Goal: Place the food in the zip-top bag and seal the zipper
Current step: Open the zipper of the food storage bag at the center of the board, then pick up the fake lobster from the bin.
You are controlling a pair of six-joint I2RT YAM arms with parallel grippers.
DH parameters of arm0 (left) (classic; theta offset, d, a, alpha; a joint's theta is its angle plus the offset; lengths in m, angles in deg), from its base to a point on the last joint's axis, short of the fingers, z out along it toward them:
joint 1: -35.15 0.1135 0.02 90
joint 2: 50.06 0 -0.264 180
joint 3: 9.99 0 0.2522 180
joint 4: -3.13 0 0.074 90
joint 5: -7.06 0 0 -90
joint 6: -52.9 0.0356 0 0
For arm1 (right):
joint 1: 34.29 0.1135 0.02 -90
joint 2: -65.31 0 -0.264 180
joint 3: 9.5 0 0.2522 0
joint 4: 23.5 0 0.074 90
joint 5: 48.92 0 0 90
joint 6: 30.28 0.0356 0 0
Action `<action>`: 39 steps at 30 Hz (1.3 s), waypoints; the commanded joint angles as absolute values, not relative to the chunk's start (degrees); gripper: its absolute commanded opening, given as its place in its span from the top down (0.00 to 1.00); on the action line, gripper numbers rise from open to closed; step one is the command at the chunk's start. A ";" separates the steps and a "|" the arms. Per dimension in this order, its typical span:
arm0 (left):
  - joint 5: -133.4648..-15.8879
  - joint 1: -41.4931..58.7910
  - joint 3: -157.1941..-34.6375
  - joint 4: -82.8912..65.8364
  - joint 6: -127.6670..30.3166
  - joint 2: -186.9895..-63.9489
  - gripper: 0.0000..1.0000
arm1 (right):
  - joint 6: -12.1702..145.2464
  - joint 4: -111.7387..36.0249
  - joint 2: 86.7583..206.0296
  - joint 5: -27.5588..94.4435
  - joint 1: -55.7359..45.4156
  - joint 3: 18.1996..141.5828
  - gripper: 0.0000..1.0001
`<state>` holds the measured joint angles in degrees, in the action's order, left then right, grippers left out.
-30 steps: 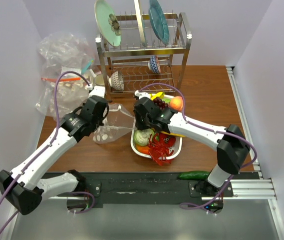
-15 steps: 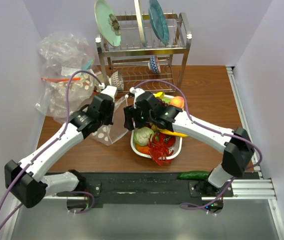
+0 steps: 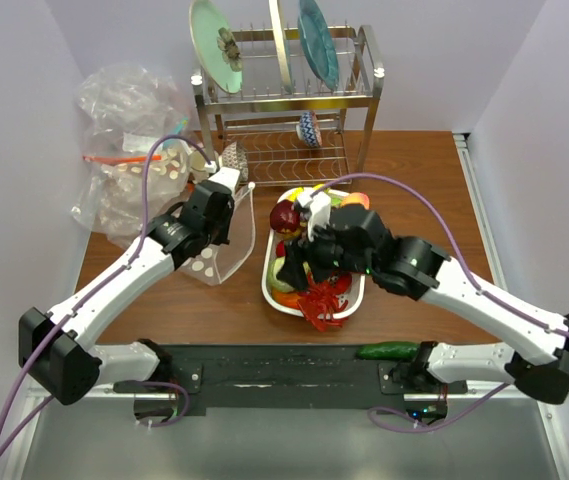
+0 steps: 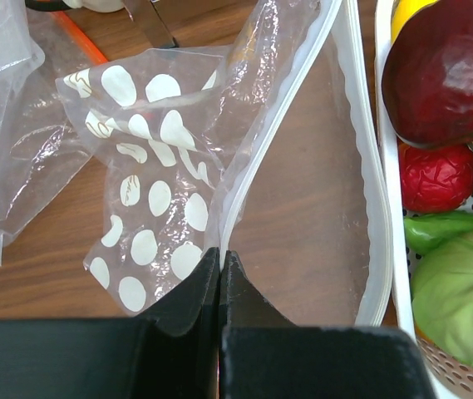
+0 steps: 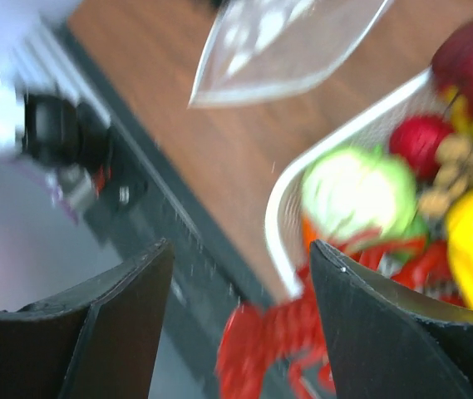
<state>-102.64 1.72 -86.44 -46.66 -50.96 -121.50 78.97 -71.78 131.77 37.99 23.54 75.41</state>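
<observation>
Left claw: pinching shut on the zipper of the bag, holding its mouth gaping just left of the tray.
Right claw: hanging wide and empty over the tray's near-left corner.
Bag: thin, limp, slippery film, probably sagging shut unless gripped at the ridged zipper.
Food: lying in the tray, with the lobster draping over the near rim and the apple sitting at the far-left end. It is looking light, hard and smooth, and the lobster's body is offering the best hold.
Counter: brown wood carrying the tray, with a rack standing behind the tray.

White arm links, black joints, looping purple cables, matte black wedge-shaped fingers
</observation>
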 commanded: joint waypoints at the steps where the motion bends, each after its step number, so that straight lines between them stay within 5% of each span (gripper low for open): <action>1: -102.36 2.10 -88.61 -45.09 -48.87 -121.26 1.00 | 79.85 -81.11 128.95 46.77 31.00 74.22 0.29; 8: -101.83 2.01 -87.12 -43.94 -48.87 -121.08 1.00 | 86.78 -89.71 133.94 64.06 48.21 76.32 0.30; 19: -101.66 2.10 -86.85 -43.59 -48.87 -120.55 1.00 | 95.49 -96.58 140.37 81.32 52.46 79.14 0.43; 23: -101.66 2.01 -86.50 -43.33 -48.87 -120.29 1.00 | 95.76 -97.38 140.81 82.74 52.46 78.96 0.58; 24: -101.57 2.01 -86.50 -43.41 -48.87 -120.29 1.00 | 95.93 -97.55 141.16 82.74 52.46 79.14 0.72; 27: -101.57 2.01 -86.41 -43.24 -48.79 -120.03 1.00 | 96.55 -98.43 140.90 82.13 52.46 80.19 0.90; 39: -100.78 2.01 -86.68 -43.15 -48.87 -120.02 1.00 | 95.23 -105.01 139.05 74.75 52.46 89.41 1.00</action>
